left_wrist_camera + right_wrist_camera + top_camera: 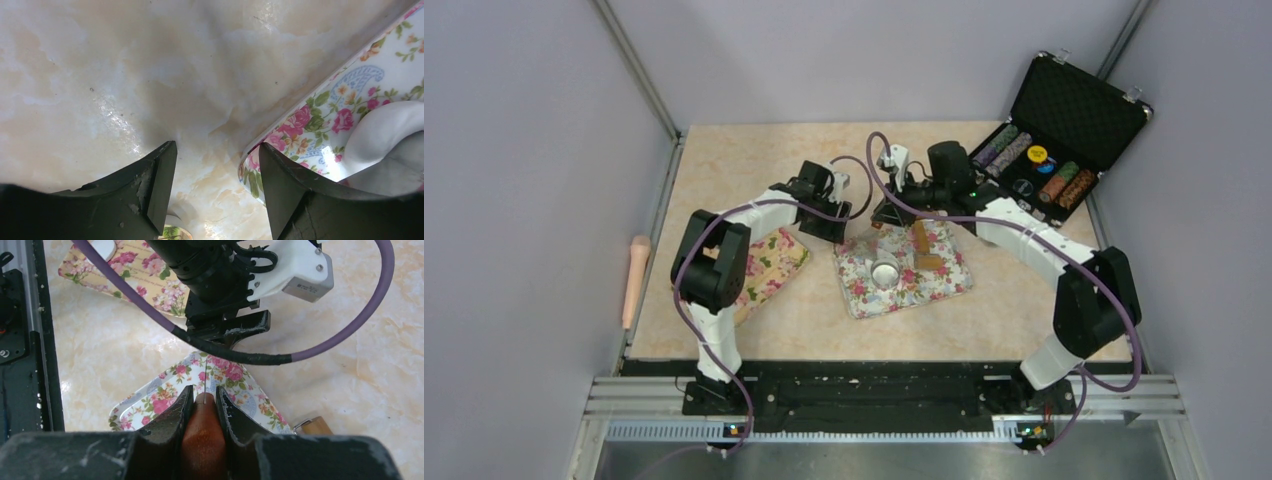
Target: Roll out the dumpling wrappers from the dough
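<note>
A floral tray (944, 285) lies mid-table with a metal ring cutter (885, 271) and a wooden roller (921, 243) on it. My right gripper (886, 218) is at the tray's far left corner, shut on a thin-bladed tool's brown wooden handle (204, 425). My left gripper (836, 228) is open and empty just left of that corner, low over the table (217, 150). A thick white piece of dough (380, 135) lies on the tray (320, 120) to its right. No flat wrapper disc shows clearly.
A second floral tray (774, 262) lies to the left, partly under my left arm, with something white at its edge (105, 247). An open black case of poker chips (1049, 160) stands back right. A pale pink pin (636, 280) lies outside the left rail.
</note>
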You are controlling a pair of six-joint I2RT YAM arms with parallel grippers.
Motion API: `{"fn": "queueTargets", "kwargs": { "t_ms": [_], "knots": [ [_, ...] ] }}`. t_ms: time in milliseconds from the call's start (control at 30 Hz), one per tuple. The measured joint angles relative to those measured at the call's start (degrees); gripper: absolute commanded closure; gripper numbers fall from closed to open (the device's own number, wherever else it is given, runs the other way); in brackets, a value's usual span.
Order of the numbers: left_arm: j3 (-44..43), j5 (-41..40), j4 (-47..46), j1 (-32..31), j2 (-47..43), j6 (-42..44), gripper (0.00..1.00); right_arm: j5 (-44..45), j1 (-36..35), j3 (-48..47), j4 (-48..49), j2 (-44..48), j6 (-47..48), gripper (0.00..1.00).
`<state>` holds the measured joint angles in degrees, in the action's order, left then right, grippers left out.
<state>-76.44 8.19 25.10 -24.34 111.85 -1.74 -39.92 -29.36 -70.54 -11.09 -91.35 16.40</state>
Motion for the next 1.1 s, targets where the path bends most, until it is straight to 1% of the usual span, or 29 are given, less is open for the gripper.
{"fn": "queueTargets", "kwargs": {
  "t_ms": [200,533,633,800,1100],
  "knots": [
    [0.63,4.24,-1.27,2.29,-0.24,-1.86,0.33,-0.11,0.02,0.28,-0.31,0.48,-1.18,1.0],
    [0.72,4.46,-1.46,2.45,-0.24,-2.67,0.34,1.81,0.02,1.6,-0.22,0.44,1.62,1.0],
    [0.72,4.42,-1.49,2.45,-0.24,-2.73,0.34,3.34,-0.09,2.95,1.29,1.27,1.99,1.0],
    [0.79,4.48,-2.21,2.45,-0.24,-3.1,0.34,10.19,-0.39,7.17,5.38,4.87,3.76,1.0],
    [1.03,5.29,-2.93,2.38,-0.24,-3.32,0.35,20.04,-1.11,8.31,6.56,7.82,9.29,1.0]
  ]
}}
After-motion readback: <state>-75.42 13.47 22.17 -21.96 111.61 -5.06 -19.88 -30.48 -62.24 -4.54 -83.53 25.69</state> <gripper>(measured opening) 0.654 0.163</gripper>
